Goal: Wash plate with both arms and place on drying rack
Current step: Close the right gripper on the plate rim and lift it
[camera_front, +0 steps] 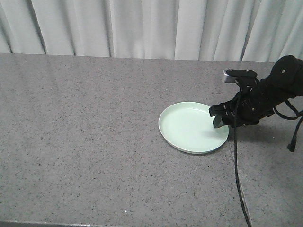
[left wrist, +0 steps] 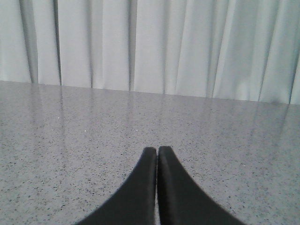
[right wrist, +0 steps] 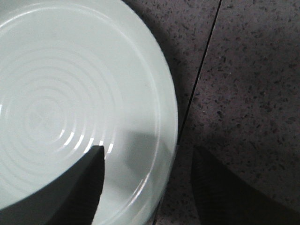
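The right gripper (right wrist: 149, 152) has its jaws spread wide, straddling the near right edge of the plate (camera_front: 189, 127): one finger (right wrist: 86, 187) hangs over the pale green inside, the other sits out over the bare stone, and the raised rim runs between them. It grips nothing, and whether either finger actually touches the plate I cannot tell. A silver-grey block (camera_front: 240, 74) sits on top of that arm, and a black cable (camera_front: 235, 165) trails down from it toward the front edge. The left gripper (left wrist: 157, 150) has its two fingers pressed together with nothing between them, pointing across bare worktop. The plate lies flat on a speckled grey countertop (camera_front: 80, 132), right of centre, just beside a thin dark seam (right wrist: 201, 79) in the stone. A white pleated curtain (camera_front: 142, 28) closes off the back of the room. The right wrist view cuts off most of the plate, and the finger roots are lost in shadow.
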